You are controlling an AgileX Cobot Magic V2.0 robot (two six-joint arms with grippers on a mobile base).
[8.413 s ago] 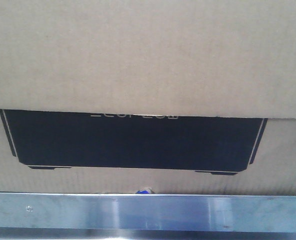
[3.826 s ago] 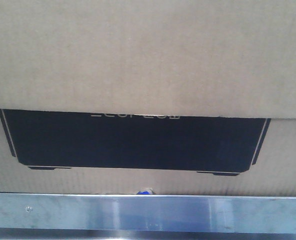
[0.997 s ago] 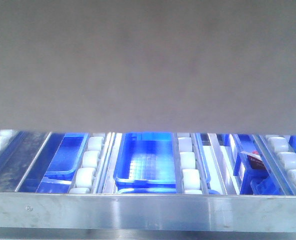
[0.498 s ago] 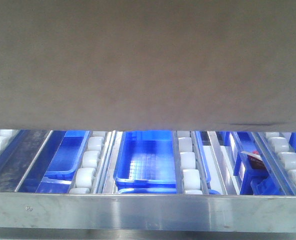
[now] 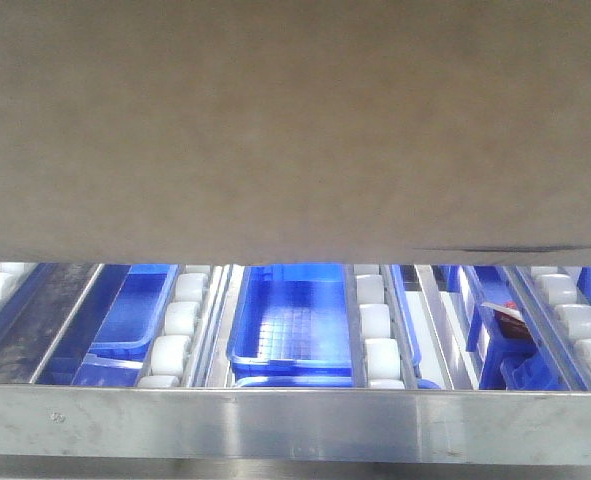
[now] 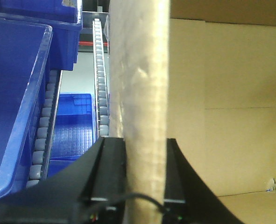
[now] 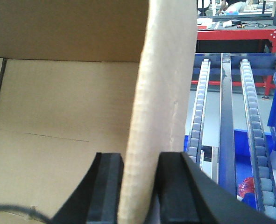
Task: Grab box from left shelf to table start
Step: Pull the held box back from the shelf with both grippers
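Cardboard, brown: box (image 5: pixel 295 130), plain face only, fills the upper half of the front view. Its lower edge hangs above the steel rail of the shelf (image 5: pixel 295 425).

Change: some seconds ago its black printed panel sat low behind that rail. The panel is now out of frame, and white rollers (image 5: pixel 380 335) and blue bins (image 5: pixel 295 320) show beneath the edge. Little shift in the last half-second.

Meaning, as judged: the box is lifted clear of the rack, and carrying it to the table remains. The table appears in no view.

Grips: left gripper (image 6: pixel 145 149), bottom centre of its wrist view, fingers pinching one upright box wall, one finger on each side. The right gripper (image 7: pixel 140 161), bottom centre of its view, pinches another wall likewise.

Wrist views only: both grips, the box interior, roller lanes running back, a red bench (image 7: pixel 240 35) at upper right.

Front view only: the gap between box and rollers.
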